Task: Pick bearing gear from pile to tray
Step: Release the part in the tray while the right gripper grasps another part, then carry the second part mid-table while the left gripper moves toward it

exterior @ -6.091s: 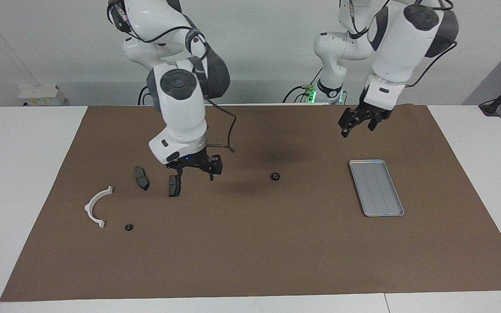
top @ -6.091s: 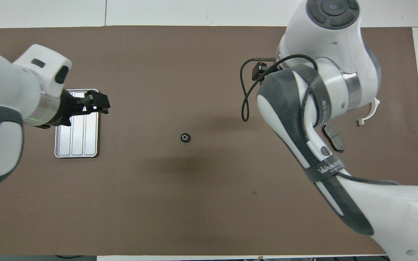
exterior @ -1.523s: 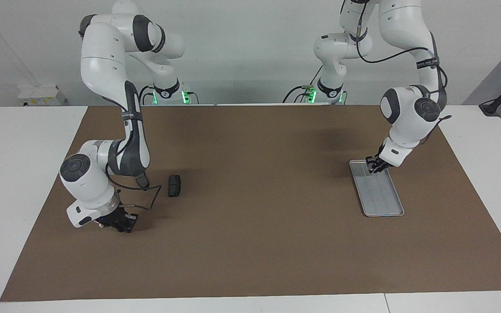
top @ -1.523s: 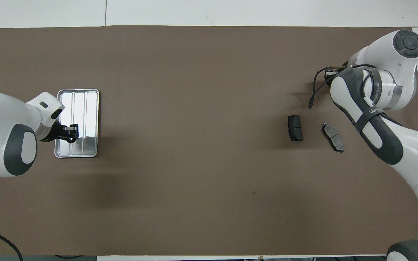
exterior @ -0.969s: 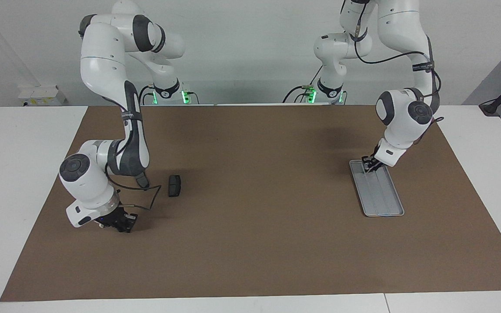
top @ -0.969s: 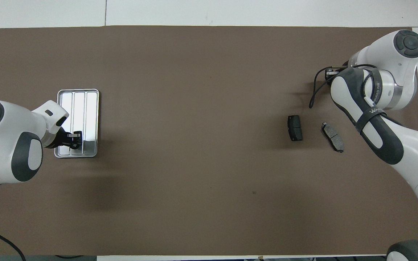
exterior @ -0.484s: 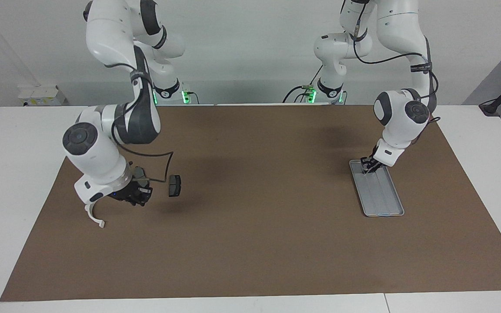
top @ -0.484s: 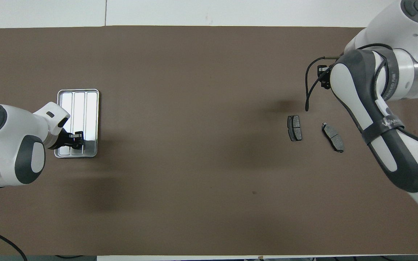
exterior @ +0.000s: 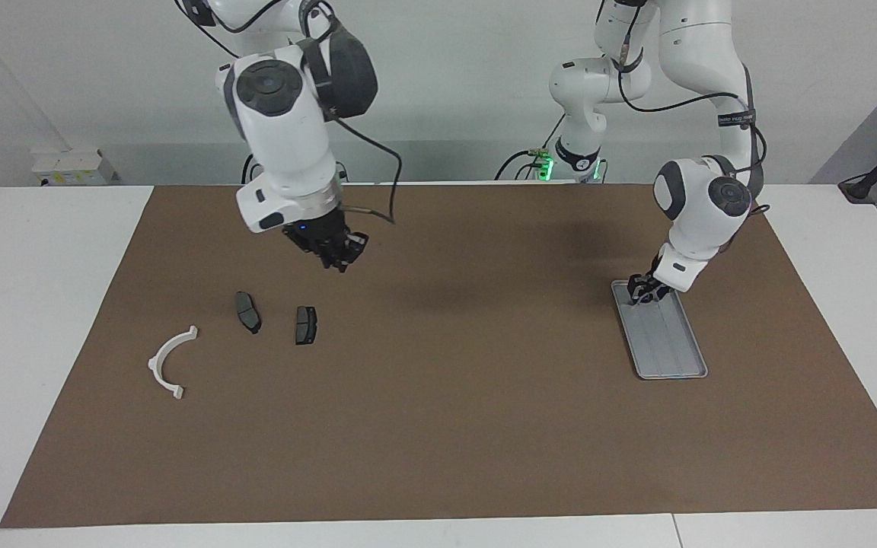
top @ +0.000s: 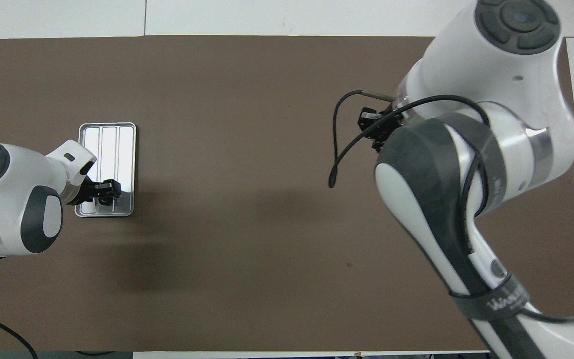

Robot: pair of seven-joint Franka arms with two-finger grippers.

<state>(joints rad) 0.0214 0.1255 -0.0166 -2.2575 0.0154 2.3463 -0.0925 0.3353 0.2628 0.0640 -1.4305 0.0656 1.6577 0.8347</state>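
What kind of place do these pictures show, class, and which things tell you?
Probably a robotics lab bench: two robot arms stand at a table under a brown mat, with brake pads, a white bracket and a metal tray laid out.

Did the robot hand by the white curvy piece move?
Yes. The right gripper rose from beside the white bracket toward the robots, now up over bare mat.

A white table [exterior: 43, 251] carries a broad brown mat [exterior: 454, 426] before a plain pale wall [exterior: 454, 91].
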